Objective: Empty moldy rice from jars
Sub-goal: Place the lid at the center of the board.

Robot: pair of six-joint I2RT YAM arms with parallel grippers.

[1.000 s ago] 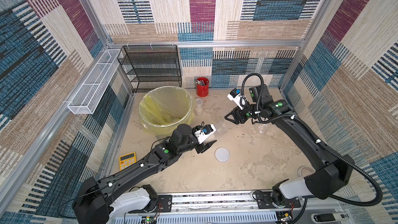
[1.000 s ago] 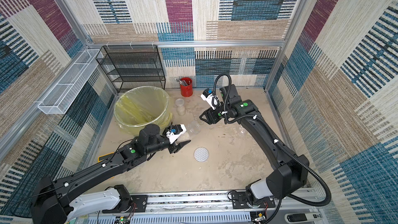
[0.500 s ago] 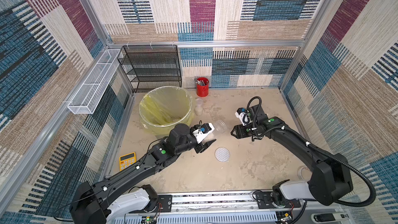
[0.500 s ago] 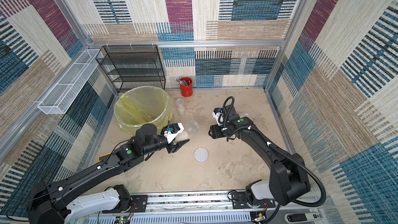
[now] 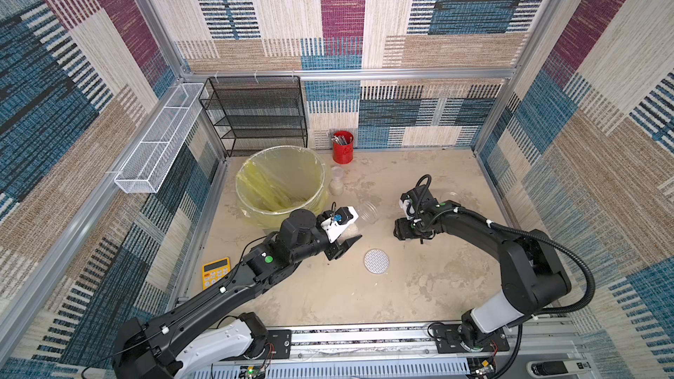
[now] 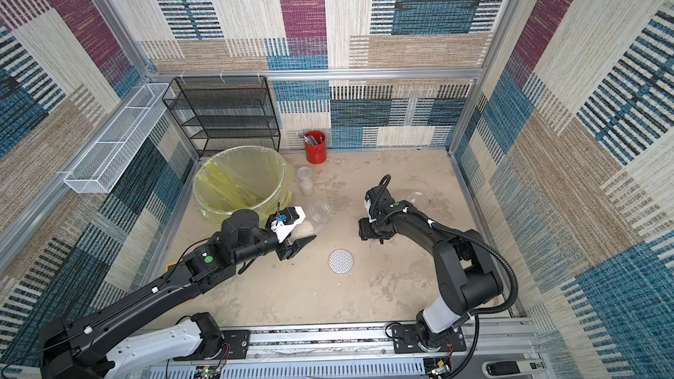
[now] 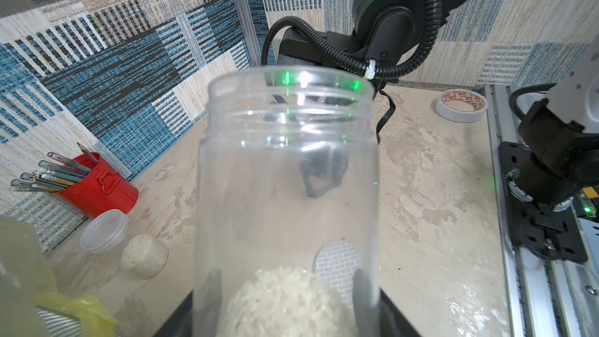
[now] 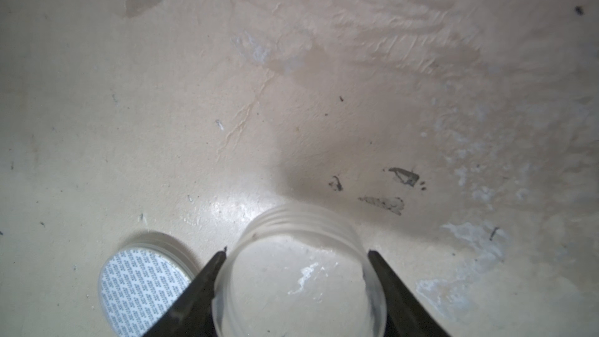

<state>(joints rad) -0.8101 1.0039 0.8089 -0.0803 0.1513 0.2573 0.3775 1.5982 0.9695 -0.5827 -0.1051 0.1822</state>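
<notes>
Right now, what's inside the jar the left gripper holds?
Rice heaped at the jar's base end, the rest empty. The left gripper hides its very bottom.

Left arm (image 5: 219,297) outstretched, left fingers (image 5: 351,242) gripping, right arm (image 5: 470,221) bent, right fingers (image 8: 207,275) gripping

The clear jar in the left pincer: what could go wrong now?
The open clear jar, held in the left pincer, points its mouth away from the yellow-lined bin: off-white rice may spill onto the beige table. Swinging toward the bin, it may knock the small lidded rice jar.
</notes>
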